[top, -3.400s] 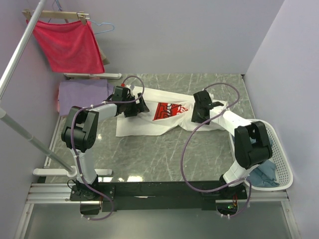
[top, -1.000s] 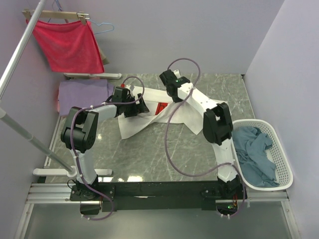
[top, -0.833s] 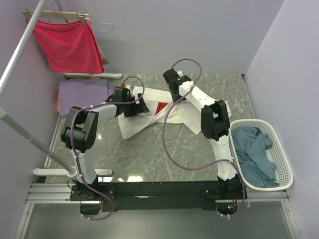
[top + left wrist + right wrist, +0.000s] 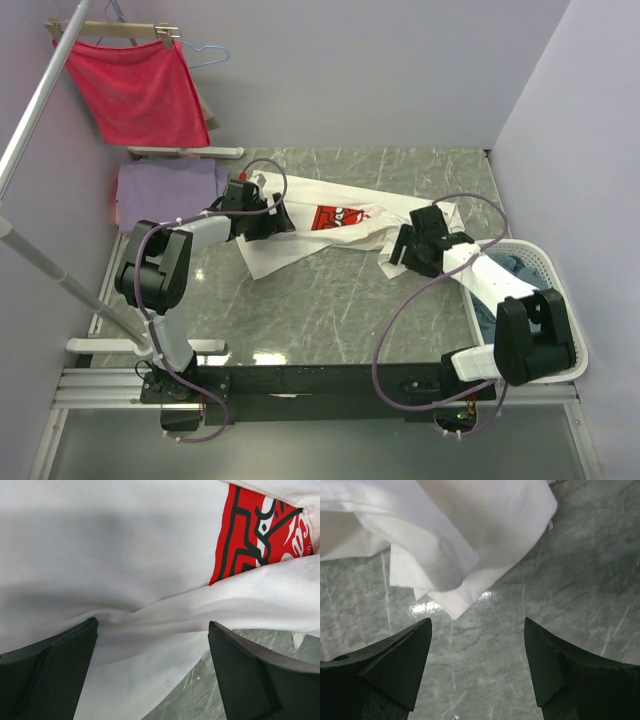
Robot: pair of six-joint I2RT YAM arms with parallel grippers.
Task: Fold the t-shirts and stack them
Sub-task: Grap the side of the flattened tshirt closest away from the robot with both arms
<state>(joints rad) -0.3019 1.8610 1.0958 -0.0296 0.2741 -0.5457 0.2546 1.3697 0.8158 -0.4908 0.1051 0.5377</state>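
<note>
**Shirt laid across the table, first fold yet to come**

At the table's (image 4: 300, 310) right edge, a laundry basket (image 4: 568, 330) holds the grey-blue t-shirt (image 4: 508, 264), much of it hidden behind the right arm. Just inboard of it, the right gripper (image 4: 477, 625) hangs low over bare marble with its jaws spread and nothing between them. A rumpled, doubled-over corner of the white t-shirt (image 4: 285, 250) lies just beyond its fingertips. Further in, the shirt stretches across the middle of the table with its red print (image 4: 335, 217) facing up and its right end bunched. The left gripper (image 4: 152, 630) stands over the shirt's left part, also spread wide, with creased cloth beneath it but none pinched. In the far left corner rests the lavender t-shirt (image 4: 165, 185), apparently folded already, and a red cloth (image 4: 135, 90) hangs above it. The work looks to be at the smoothing-out stage. The next move likely calls for the right gripper to close on that loose corner and draw it flat.
</note>
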